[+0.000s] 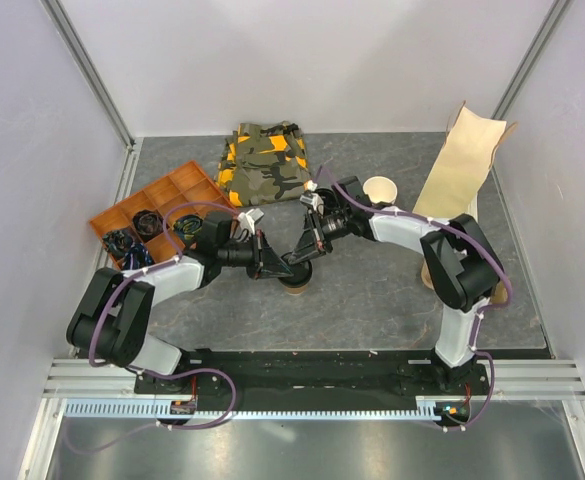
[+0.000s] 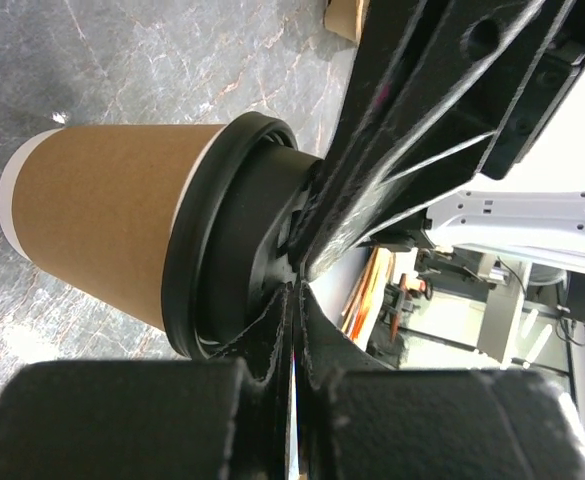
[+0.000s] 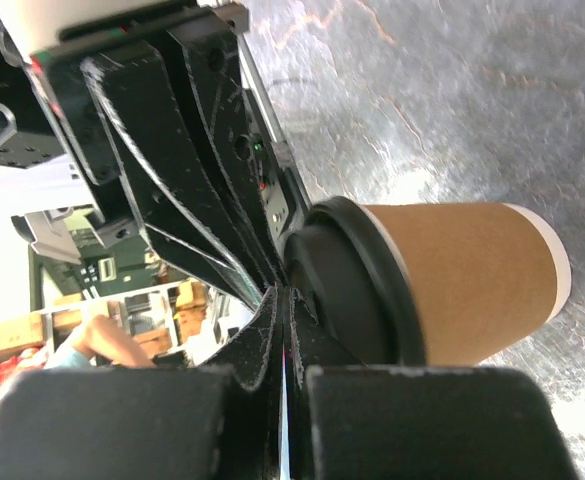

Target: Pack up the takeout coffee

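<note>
The takeout coffee (image 1: 297, 288), a brown paper cup under a black lid (image 2: 227, 240), stands upright on the grey marbled table (image 1: 372, 300) at the centre of the overhead frame, where both arms converge on it. The left gripper (image 1: 282, 268) reaches in from the left with its fingers pressed flat together and nothing between them. In its own wrist view, the tips rest against the top of the lid. The right gripper (image 1: 307, 262) comes down from the upper right, likewise clamped shut on nothing, its tips meeting the lid beside the left gripper's. Neither claw holds the cup.

An orange compartment tray (image 1: 137, 212) holding dark bundled items sits at left. A folded camouflage cloth (image 1: 264, 160) lies at top centre. A lidless paper cup (image 1: 380, 188) stands right of centre, and a brown paper bag (image 1: 462, 165) rises at upper right.
</note>
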Robot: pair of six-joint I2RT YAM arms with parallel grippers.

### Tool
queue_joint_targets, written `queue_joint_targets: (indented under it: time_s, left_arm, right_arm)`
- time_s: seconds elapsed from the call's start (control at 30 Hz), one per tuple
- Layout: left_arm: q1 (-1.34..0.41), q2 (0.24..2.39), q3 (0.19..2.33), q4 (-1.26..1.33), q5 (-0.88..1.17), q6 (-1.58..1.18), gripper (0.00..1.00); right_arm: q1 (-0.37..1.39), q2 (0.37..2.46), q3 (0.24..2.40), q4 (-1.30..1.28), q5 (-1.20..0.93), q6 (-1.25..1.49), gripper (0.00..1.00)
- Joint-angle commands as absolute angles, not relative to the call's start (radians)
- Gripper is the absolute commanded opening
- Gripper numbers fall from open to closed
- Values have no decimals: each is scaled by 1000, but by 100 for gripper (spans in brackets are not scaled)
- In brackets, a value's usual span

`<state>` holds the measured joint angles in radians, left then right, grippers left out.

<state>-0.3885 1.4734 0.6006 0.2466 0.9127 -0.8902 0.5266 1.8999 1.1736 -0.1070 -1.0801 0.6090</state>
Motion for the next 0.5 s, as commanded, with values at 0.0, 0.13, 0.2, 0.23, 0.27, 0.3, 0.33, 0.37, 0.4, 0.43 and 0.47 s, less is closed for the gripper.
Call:
queue_joint_targets:
  time_s: [0.0,0.13,0.2,0.23,0.27,0.3,0.33,0.37,0.4,0.43,0.47]
  left_arm:
    - [-393,1372,658,258,882,-833,6]
    - [-391,1296,727,215,879,-796,23]
    - [-391,1264,745,161,876,-740,41]
    - [-393,1226,755,147,879,-711,46]
    - [-393,1201,762,91,887,-613,55]
    - [-400,1181,791,45,894,-538,63]
    - [-409,1139,814,-36,888,-449,68]
    - [-423,1120,842,-111,887,-243,74]
    - [-461,1100,894,-273,882,-133,75]
    - [-485,1074,914,-347,853,-24,76]
    - [-511,1028,929,-410,824,176,78]
  right_arm:
    - [523,1796,1250,-107,-1057,589,1]
    - [523,1744,1275,-113,-1051,591,11]
    - [523,1715,1285,-126,-1051,583,14]
    - [520,1704,1289,-130,-1052,581,17]
    - [520,1685,1289,-136,-1051,583,20]
    - [515,1674,1290,-141,-1049,581,23]
    - [506,1661,1290,-147,-1045,578,35]
    - [497,1639,1289,-165,-1032,575,43]
    - [488,1628,1289,-175,-1023,569,48]
    - [465,1617,1289,-184,-1017,562,58]
    - [453,1600,1290,-205,-999,555,63]
